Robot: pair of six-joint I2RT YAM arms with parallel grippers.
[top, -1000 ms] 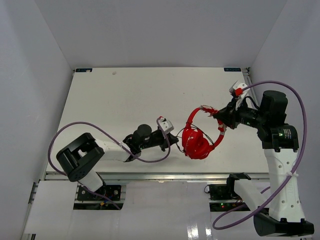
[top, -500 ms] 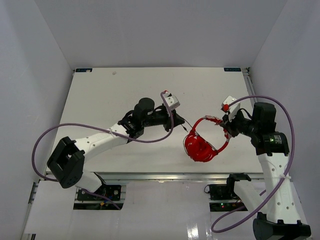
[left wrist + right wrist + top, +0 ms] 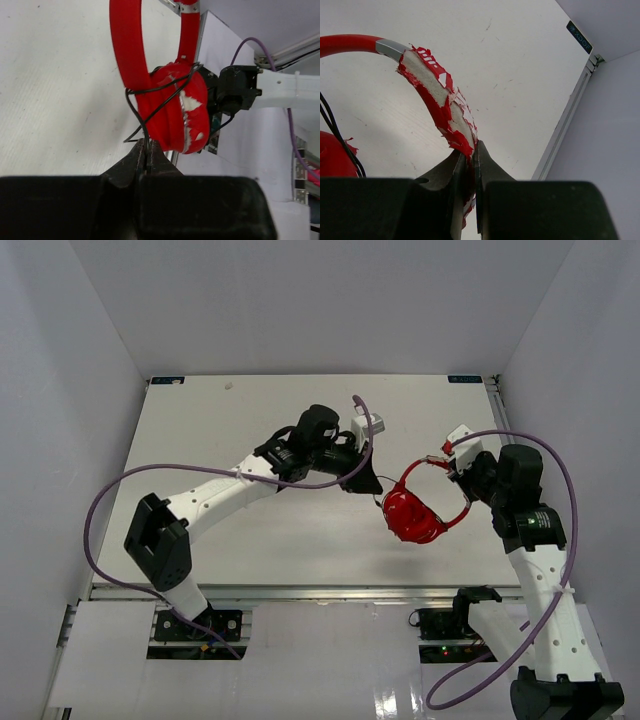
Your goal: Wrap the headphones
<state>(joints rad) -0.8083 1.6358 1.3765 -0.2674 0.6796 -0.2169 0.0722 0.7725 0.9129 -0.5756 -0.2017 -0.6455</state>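
The left arm (image 3: 215,495) extended from its base at the near left edge out over the white table (image 3: 220,420) toward the middle, with a purple cable (image 3: 100,510) looping beside it. At its end, the left hand (image 3: 147,145) was pressed together on the thin black cord (image 3: 140,91), and the strand ran up from between the fingertips. From there the cord crossed the headband and passed in loops around the ear cups (image 3: 172,112).

Just right of that hand were the red headphones (image 3: 412,518), right of the table's centre and between the two arms. The two padded cups sat close against each other at the near end. The headband (image 3: 427,90) arched away from them toward the far right. The cups hung in the air, well above the table. The red covering on the inside of the headband was torn and peeling, showing pale padding beneath.

The right hand (image 3: 468,160) was clamped on that worn stretch of the headband, one finger on each face of the band. Behind it the right arm (image 3: 525,520) rose from the near right edge. A second purple cable (image 3: 566,472) curved over and around that arm. Beyond the headband, in the wrist view, the table's metal edge rail (image 3: 567,120) ran along the right side.
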